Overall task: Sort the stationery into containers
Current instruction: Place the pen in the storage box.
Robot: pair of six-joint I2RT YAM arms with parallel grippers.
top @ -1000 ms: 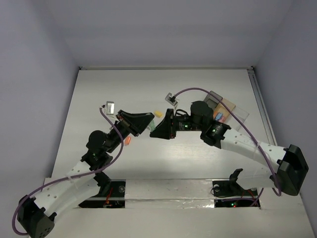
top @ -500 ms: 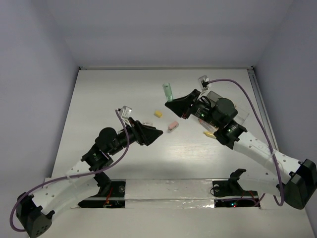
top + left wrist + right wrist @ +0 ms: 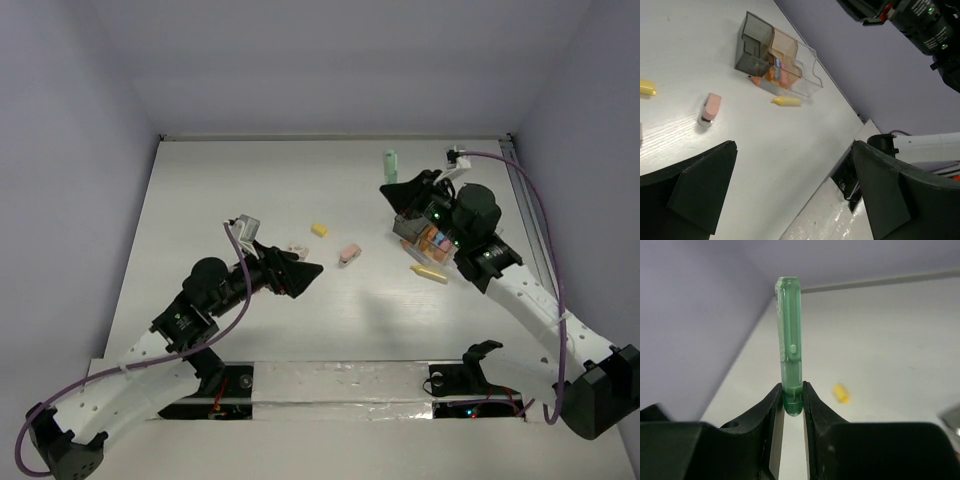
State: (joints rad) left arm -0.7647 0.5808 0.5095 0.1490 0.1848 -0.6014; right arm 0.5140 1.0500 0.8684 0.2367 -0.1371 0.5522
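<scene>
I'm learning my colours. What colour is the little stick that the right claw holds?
The stick is pale green, clearest in the right wrist view.

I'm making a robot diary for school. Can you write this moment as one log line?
right gripper: shut on green piece, off the table | left gripper: open, empty | pink piece: on table | yellow piece: beside bins

1. Green piece [image 3: 790, 345]: translucent pale green.
2. Pink piece [image 3: 349, 253]: pink, grey tip.
3. Yellow piece [image 3: 319, 229], at its 10 o'clock: yellow.
4. Dark bin [image 3: 754, 47] smoky grey; tan bin [image 3: 786, 49] orange-tinted; clear bin [image 3: 809, 75] colourless.
5. Surface [image 3: 250, 180]: white.
6. Right tool [image 3: 792, 402]: black.
</scene>
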